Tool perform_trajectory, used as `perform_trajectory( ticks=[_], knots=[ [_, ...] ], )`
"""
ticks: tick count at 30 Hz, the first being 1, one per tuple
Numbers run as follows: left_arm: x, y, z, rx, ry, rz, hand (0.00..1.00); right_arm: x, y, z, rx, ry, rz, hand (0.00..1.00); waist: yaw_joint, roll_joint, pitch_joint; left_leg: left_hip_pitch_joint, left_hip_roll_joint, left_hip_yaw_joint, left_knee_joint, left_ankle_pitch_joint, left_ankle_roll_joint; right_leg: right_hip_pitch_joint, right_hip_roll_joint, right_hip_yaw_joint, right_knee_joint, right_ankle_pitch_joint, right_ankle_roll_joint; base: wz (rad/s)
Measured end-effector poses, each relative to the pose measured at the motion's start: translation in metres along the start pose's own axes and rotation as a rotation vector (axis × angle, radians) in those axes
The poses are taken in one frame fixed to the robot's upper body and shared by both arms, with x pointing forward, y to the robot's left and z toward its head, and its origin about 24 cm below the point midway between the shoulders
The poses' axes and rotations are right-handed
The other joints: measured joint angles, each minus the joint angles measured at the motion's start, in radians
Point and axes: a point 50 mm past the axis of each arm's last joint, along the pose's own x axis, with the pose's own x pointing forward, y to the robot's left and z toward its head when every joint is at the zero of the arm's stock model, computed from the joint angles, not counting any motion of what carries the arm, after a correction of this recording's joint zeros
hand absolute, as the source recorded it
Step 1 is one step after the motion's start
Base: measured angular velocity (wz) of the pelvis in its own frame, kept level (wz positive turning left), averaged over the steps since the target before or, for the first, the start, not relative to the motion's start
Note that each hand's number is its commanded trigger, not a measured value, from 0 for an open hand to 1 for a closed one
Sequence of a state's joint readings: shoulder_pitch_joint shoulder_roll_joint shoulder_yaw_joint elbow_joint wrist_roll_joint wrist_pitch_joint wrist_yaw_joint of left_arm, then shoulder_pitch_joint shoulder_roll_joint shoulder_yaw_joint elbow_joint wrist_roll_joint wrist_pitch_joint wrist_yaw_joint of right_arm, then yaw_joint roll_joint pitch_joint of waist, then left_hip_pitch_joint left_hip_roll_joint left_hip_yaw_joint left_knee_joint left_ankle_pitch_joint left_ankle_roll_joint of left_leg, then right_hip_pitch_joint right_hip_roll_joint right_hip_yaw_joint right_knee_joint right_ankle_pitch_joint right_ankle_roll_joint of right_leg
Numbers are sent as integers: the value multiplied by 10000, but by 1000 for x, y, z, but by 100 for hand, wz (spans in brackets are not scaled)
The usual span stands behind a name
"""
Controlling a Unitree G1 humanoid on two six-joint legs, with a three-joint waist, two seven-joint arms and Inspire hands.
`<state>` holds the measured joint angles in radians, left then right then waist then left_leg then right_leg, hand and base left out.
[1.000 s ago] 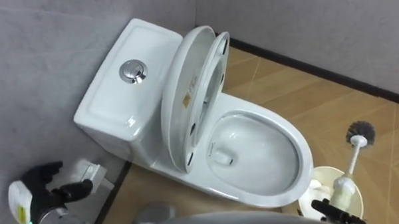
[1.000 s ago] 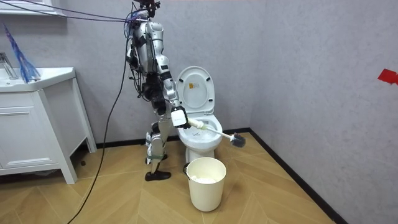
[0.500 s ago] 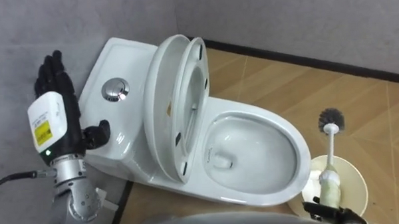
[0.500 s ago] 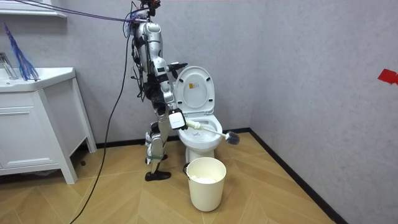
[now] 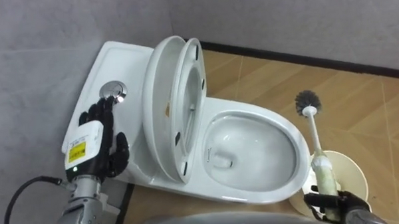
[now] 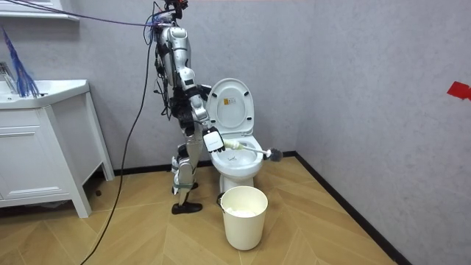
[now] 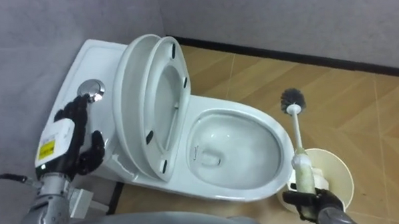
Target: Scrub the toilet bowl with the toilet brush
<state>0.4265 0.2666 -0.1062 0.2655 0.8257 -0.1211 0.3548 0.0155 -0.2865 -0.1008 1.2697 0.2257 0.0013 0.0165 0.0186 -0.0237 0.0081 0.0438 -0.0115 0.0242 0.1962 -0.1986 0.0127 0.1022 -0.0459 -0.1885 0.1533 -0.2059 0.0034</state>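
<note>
The white toilet (image 5: 254, 150) stands with lid and seat (image 5: 176, 106) raised against the tank (image 5: 128, 64). My left hand (image 5: 94, 139) rests over the tank's near end, open, with its dark fingertips at the chrome flush button (image 5: 112, 93). At the lower right, my right hand (image 5: 332, 204) is shut on the handle of the toilet brush. The brush is held nearly level with its dark bristle head (image 5: 307, 101) in the air, beside the bowl's rim. In the room view I stand at the toilet's side with the brush (image 6: 274, 154) held out in front of the bowl.
A cream waste bin (image 5: 345, 173) stands on the wood floor just right of the bowl, under the brush; it is also in the room view (image 6: 243, 216). Grey walls close in behind the tank. A white cabinet (image 6: 40, 147) stands at the room view's left.
My left hand has come down from beside the tank onto the flush button. The brush head has shifted a little left, nearer the bowl.
</note>
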Motion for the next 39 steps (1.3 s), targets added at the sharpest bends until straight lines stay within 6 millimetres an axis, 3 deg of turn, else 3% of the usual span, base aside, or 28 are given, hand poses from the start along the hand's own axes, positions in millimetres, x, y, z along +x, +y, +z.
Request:
perform_trajectory(
  ticks=[5,11,19,25,32,39],
  knots=[
    [-3,-4,-3,59,43,-474,0,-1,-8,13,-949,-569,-147,100,0,-35,-18,12,-8,122,-73,33,34,-101,-21,116,72,4,13,-8],
    [-3,-3,-6,152,45,-831,0,-1,-5,26,-3568,-909,-18,100,149,-139,-87,24,-7,200,-56,70,47,-163,-27,206,181,3,23,-2],
    [7,3,-5,48,-82,-975,0,-14,7,94,-8598,-3788,-800,100,159,-179,-106,-199,3,288,29,159,66,-462,-32,314,360,22,25,-2],
    [12,7,-2,112,-399,-1087,0,-37,32,118,-11282,-6052,-1244,100,407,-198,-104,-234,-1,327,19,161,66,-522,-33,370,342,42,36,-1],
    [15,11,0,82,-574,-945,0,-49,37,117,-12627,-6686,-1663,100,535,-264,-100,-298,5,324,10,160,65,-560,-31,413,341,42,35,0],
    [25,17,7,138,-912,-955,0,-44,36,94,-13555,-5957,-1285,100,664,-315,-97,-565,14,268,77,166,75,-791,-48,228,382,111,18,4]
  ],
)
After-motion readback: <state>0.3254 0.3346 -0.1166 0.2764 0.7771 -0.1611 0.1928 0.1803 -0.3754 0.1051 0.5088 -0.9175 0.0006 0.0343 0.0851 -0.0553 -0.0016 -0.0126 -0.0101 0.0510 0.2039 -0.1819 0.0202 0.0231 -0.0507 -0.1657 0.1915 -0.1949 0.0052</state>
